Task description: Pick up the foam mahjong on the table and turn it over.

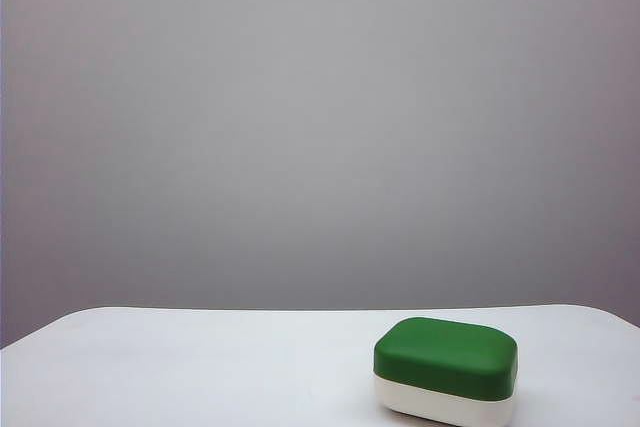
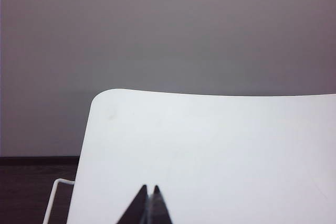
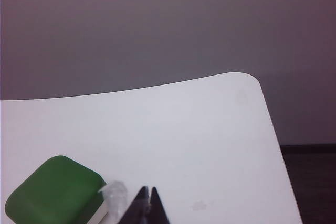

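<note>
A: Where's the block, and which way up?

B: The foam block sits on the white bench, on the right side and near the front edge in the outside camera. Green half up, white half down, so the marked face is hidden underneath.

A: And the arms?

B: Neither shows in the outside camera. The left gripper is pinched closed over bare bench with nothing in it. The right gripper is closed and empty too, just beside the block but not touching it.

A: So the right one takes it?

B: I'd say so, it's much nearer. It has to open wide first; closed tips would only shove the foam along. Then straddle the block across its shorter width and squeeze at the seam between green and white, gently, since foam gives.

A: Any risk?

B: The corners are rounded, so an off-centre pinch could let it slip or twist during the flip.
</note>
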You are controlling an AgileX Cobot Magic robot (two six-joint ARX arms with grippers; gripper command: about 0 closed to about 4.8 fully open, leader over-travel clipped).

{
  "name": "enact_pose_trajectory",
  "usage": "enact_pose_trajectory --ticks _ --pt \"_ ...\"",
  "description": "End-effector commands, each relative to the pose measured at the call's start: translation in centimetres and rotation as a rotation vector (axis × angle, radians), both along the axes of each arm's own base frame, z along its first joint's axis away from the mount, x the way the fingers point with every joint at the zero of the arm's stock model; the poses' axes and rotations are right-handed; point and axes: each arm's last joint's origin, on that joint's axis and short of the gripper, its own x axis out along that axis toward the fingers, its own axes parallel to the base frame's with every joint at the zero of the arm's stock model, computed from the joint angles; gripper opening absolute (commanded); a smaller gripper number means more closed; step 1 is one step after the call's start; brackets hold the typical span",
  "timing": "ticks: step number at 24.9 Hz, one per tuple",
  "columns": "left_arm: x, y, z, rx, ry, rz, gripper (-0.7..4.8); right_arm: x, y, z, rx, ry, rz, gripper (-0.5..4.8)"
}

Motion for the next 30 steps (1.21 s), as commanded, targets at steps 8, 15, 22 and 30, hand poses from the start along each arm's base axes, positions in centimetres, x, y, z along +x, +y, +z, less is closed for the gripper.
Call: enact_pose_trajectory --ticks 8,15,22,30 --pt "0.0 0.0 0.1 -0.014 0.0 0.0 -0.06 0.0 0.0 -0.1 0.005 -0.002 0.007 0.03" --pt "-0.3 0.1 2.6 -0.178 -0.082 0.039 -0.06 0.2 0.1 1.8 0.042 -0.189 0.022 -0.03" --pt "-1.0 0.2 5.9 -0.172 -0.166 0.067 -0.06 0.8 0.1 2.6 0.092 -0.173 -0.021 -0.04" --pt "0.1 0.2 9.5 -0.055 -0.13 0.059 -0.06 3.0 0.7 7.5 0.079 -0.096 0.013 -0.04"
